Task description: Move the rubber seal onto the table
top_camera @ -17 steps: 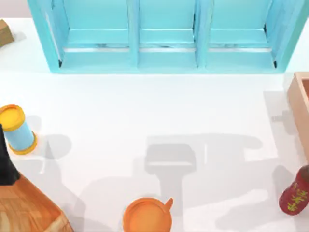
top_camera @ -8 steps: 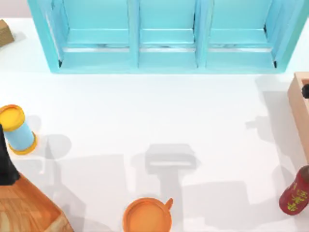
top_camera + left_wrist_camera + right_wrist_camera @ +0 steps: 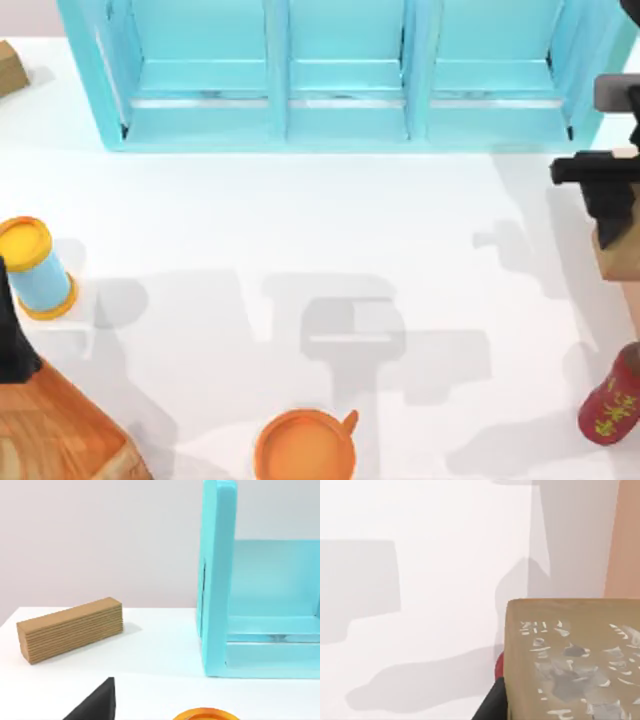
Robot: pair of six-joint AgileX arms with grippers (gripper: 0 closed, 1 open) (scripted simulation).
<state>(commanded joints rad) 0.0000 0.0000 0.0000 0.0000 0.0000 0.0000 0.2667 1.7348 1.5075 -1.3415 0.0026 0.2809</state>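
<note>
1. Rubber seal (image 3: 570, 655): in the right wrist view the tan block sits right in front of the camera, its face flecked with pale marks. It hangs above the table (image 3: 300, 230), with its shadow on the white surface below.
2. The right gripper (image 3: 608, 215) is at the table's right edge, in front of the right end of the turquoise shelf (image 3: 345, 80) and over the near-left wall of the wooden crate (image 3: 615, 275).
3. A dark finger (image 3: 491, 707) lies against the side of the seal, so the right gripper appears clamped on the block. From above, the gripper's body hides only part of the seal.
4. The crate's pinkish wall (image 3: 625, 530) stands just beyond the seal in the right wrist view, and a sliver of the red bottle (image 3: 612, 400) peeks out beside the block's lower corner.
5. The left gripper (image 3: 95, 706) is parked at the table's left side and shows as a dark wedge. Whether its fingers are apart or together cannot be told.
6. Elsewhere on the table:
   - A blue can with a yellow lid (image 3: 35, 270) lies near the left edge.
   - An orange cup (image 3: 305, 448) sits at the near edge.
   - A brown block (image 3: 70, 630) rests in the far left corner, beside the shelf.
</note>
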